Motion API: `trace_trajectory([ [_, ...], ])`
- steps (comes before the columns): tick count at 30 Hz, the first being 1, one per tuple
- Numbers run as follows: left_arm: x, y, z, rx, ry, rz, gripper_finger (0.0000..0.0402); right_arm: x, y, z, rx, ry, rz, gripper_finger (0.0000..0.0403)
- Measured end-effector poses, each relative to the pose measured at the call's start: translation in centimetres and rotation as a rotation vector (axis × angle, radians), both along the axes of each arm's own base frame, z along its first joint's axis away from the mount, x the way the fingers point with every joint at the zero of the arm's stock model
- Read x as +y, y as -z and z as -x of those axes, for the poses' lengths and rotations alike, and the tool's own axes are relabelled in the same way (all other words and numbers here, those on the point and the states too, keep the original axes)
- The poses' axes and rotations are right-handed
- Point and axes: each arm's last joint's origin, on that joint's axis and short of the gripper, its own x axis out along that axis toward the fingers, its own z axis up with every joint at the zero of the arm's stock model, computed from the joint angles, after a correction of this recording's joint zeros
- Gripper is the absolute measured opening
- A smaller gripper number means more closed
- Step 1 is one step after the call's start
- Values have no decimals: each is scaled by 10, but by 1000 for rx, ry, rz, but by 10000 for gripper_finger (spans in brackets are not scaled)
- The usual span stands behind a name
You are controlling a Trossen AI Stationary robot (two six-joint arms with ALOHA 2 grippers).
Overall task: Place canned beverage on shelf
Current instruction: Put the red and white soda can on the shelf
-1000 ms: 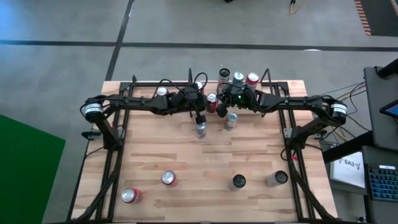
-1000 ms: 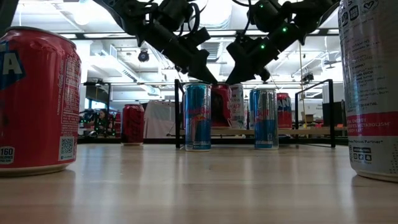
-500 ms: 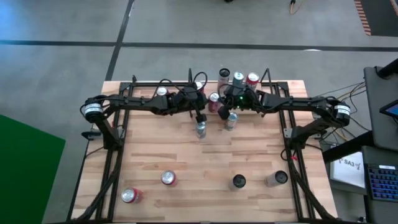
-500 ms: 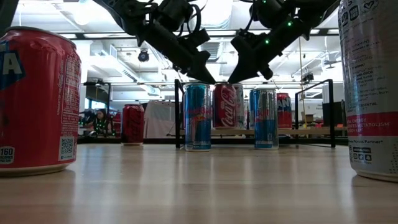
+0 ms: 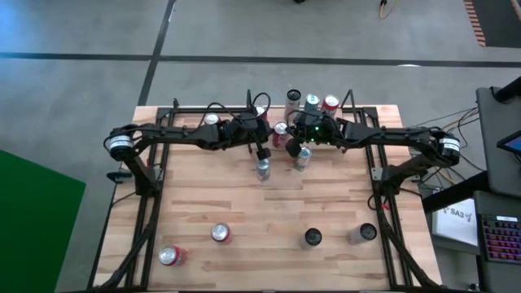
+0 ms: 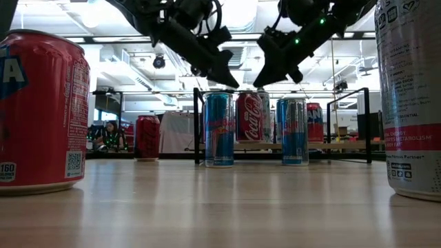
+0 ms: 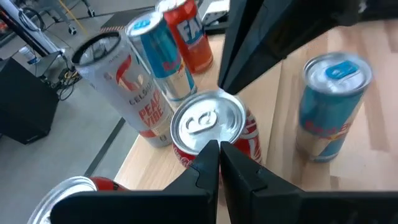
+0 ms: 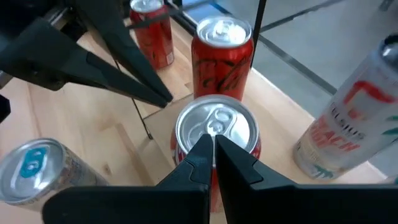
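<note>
Both grippers hover over the red Coke can [image 6: 253, 117], which stands upright on the shelf [image 6: 324, 145] at the far side of the table [image 5: 244, 203]. Left gripper [image 7: 219, 163]: fingers together, holding nothing, above the can's lid. Right gripper [image 8: 213, 155]: fingers together too, also empty, just above the same lid. Two blue cans [image 6: 219, 129] stand on the table just in front of the shelf, either side of the Coke can. More cans sit farther back on the shelf.

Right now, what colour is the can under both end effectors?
Red, with white script; low view shows it best.
</note>
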Motion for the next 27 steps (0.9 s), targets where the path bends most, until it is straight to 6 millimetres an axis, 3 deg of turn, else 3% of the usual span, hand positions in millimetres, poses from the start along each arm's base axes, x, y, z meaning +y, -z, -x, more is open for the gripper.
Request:
trace_trajectory([
  [8,-14,-22,13,-56,30,-15,0,4,-16,6,53,-29,-46,9],
  [14,-26,-34,26,-95,58,-28,0,13,-9,4,117,-130,-111,9],
  [27,-42,-53,57,-308,170,-21,0,10,4,-2,186,-116,-73,9],
])
